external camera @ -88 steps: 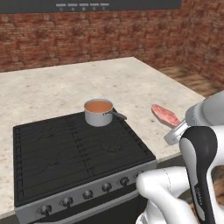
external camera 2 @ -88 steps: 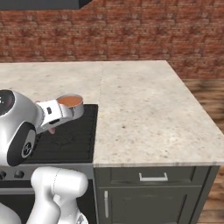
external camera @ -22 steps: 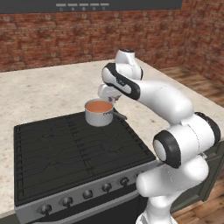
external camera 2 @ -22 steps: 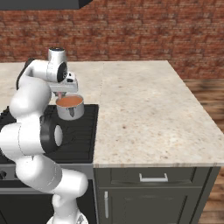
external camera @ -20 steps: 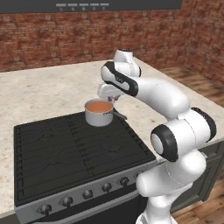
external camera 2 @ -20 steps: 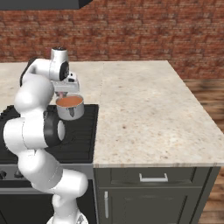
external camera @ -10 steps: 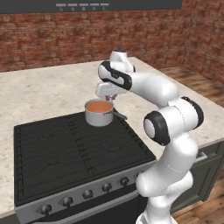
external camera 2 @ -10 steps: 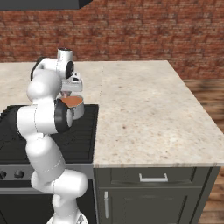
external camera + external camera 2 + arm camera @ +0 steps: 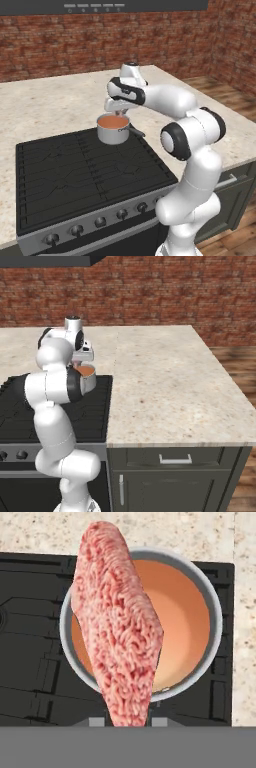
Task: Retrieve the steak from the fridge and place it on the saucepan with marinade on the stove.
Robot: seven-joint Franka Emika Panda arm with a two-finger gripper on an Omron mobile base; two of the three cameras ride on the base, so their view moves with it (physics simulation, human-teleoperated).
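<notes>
The hand point(image 9: 118, 111) is closed on the steak point(image 9: 118, 619), hanging it just above the saucepan point(image 9: 113, 131). The pan, full of marinade point(image 9: 185, 622), sits on the stove point(image 9: 75, 175) by the worktop point(image 9: 165, 381).

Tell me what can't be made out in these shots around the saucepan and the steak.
- Saucepan: in the right base view the arm hides its left part.
- Marinade: in the hand view the steak hides its left side.
- Steak's gap above the marinade: no view settles it.
- Stove: its lower front is cut by the left base view's bottom edge.
</notes>
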